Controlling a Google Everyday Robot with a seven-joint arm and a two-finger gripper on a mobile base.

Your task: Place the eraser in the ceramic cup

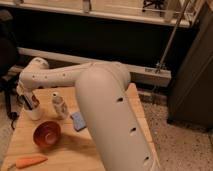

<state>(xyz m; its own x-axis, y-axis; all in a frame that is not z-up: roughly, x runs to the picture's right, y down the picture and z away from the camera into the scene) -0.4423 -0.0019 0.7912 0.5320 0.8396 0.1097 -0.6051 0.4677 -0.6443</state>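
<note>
My gripper (28,101) is at the left end of the wooden table (65,150), directly over the white ceramic cup (34,114). It is open at the eraser (31,103), a black block with a reddish strip. The eraser's lower end is at the cup's rim or just inside it. My large white arm (107,110) reaches across from the right and hides the right part of the table.
A slim white patterned bottle (59,105) stands just right of the cup. A blue spongy block (78,121) lies beside my arm. An orange-red bowl (47,134) sits in front of the cup, and an orange carrot (30,161) lies near the front edge.
</note>
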